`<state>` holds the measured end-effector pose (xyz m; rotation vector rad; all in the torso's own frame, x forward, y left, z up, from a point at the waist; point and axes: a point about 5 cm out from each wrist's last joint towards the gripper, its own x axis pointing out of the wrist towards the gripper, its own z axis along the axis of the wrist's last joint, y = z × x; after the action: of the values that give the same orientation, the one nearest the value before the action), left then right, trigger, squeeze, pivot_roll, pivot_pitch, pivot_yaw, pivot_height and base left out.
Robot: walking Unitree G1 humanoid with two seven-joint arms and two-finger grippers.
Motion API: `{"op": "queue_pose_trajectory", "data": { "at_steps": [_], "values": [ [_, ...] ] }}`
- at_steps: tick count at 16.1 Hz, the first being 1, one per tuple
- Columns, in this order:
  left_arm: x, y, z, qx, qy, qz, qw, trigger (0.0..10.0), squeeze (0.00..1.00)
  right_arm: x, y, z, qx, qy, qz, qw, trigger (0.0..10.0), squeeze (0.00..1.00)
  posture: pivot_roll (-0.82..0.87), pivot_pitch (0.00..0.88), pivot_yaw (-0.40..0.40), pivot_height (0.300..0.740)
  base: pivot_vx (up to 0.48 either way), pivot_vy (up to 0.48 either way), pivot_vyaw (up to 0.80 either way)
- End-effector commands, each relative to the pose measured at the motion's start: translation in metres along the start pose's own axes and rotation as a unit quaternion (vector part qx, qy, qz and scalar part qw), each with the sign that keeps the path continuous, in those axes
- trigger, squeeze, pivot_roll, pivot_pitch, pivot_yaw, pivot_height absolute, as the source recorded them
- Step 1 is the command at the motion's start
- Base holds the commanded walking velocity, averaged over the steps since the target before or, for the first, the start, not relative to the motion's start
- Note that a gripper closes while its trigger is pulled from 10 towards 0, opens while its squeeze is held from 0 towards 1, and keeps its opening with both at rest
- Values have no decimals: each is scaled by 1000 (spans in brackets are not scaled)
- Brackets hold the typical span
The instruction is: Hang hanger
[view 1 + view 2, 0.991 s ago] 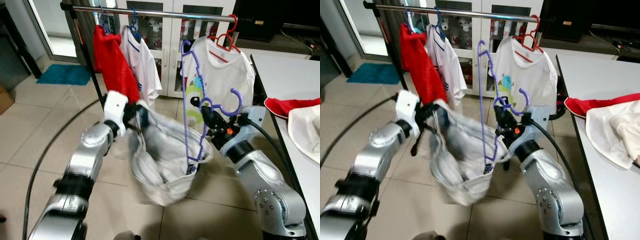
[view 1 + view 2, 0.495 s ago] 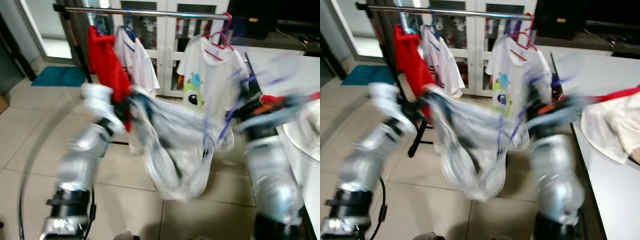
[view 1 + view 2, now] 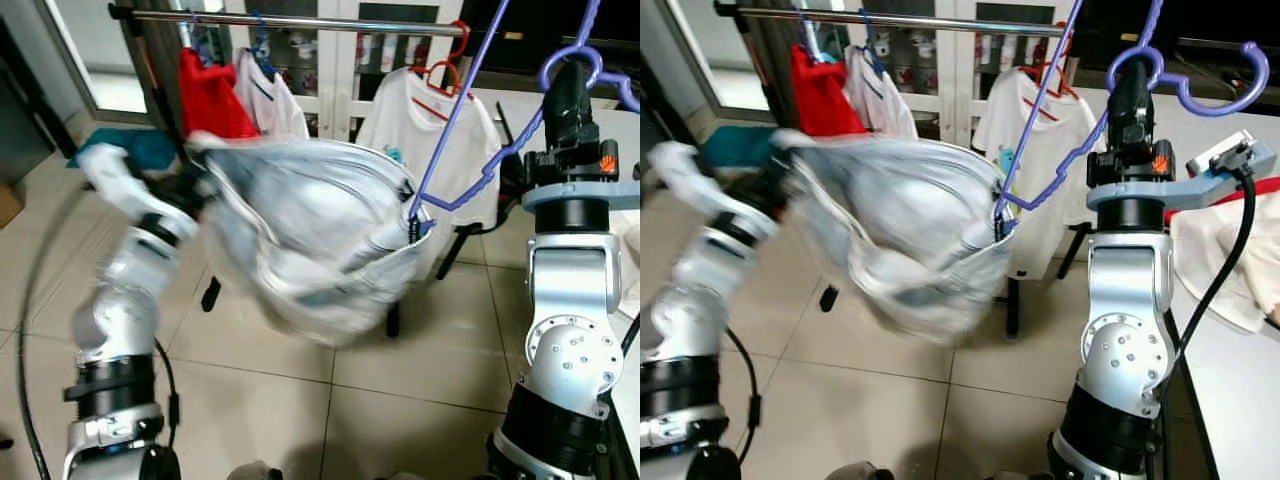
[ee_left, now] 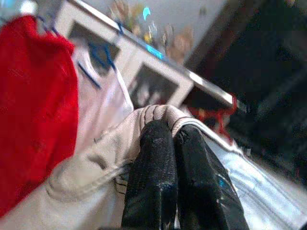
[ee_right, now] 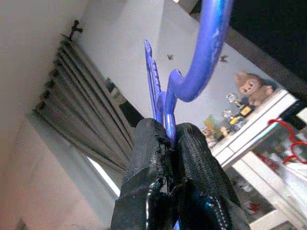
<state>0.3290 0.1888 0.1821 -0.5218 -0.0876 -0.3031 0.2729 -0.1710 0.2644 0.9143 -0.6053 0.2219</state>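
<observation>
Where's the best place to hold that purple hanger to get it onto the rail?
Probably at the neck just below the hook, from underneath, as the right gripper does now, shut on the purple hanger. That leaves the open hook free to drop over the rail.

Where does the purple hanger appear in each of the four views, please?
Left eye view: purple hanger, upper right, hook to the right of the right gripper's fingertips.
Right eye view: upper right, same pose.
Left wrist view: not visible.
Right wrist view: hook rising from the closed fingers.
Shared landmark: red hanger.
</observation>
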Motion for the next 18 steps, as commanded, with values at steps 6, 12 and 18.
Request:
{"op": "queue_pose_trajectory", "data": {
  "at_steps": [6, 12, 18],
  "values": [
    [37, -63, 29, -27, -57, -112, 992, 0, 0, -25, -9, -44, -195, 141, 62, 969, 10000, 0, -131, 9, 42, 740, 0, 0, 0],
    [60, -94, 94, -109, -144, -168, 969, 0, 0, -50, -33, -59, -242, 126, 12, 962, 10000, 0, -97, 5, 95, 740, 0, 0, 0],
    [68, -90, 94, -40, -127, -136, 982, 0, 0, -71, -31, -74, -294, 191, 93, 932, 10000, 0, -99, 3, 119, 740, 0, 0, 0]
  ]
}}
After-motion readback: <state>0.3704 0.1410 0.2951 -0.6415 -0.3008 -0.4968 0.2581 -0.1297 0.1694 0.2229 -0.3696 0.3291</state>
